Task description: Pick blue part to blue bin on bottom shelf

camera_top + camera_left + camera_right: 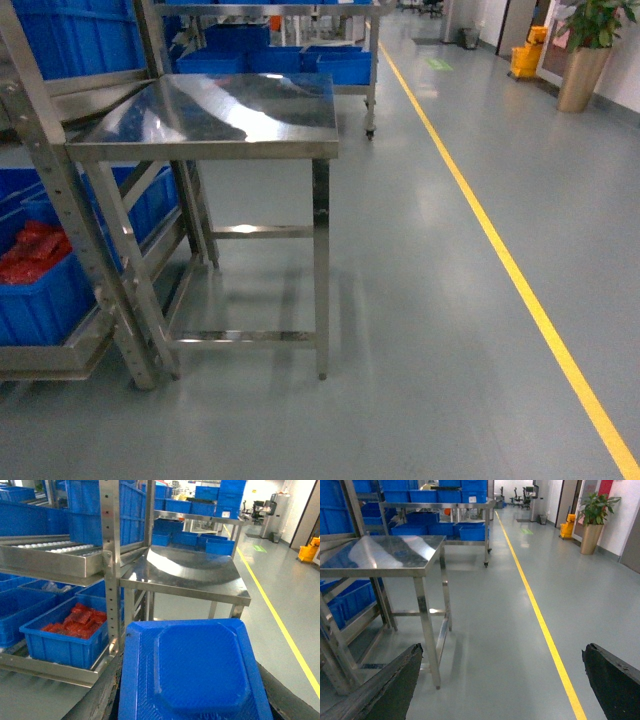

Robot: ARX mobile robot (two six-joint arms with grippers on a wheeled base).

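The blue part (200, 672), a dark-blue textured piece with a raised eight-sided middle, fills the bottom of the left wrist view. My left gripper (192, 702) is shut on it, with a dark finger showing on each side. To its left stands the rack, whose bottom shelf (47, 671) is fronted by a flat steel bar. On that shelf a blue bin (17, 612) with a plain inside sits at the left edge. My right gripper (500, 680) is open over bare floor with nothing between its fingers (385, 685). Neither gripper shows in the head view.
A crate of red packs (70, 630) sits on the shelf nearest the rack post (111, 565). A roller level (50, 552) runs above it. A steel table (215, 115) stands beside the rack. More blue crates (330, 62) sit behind, and a yellow floor line (500, 260) runs on the right.
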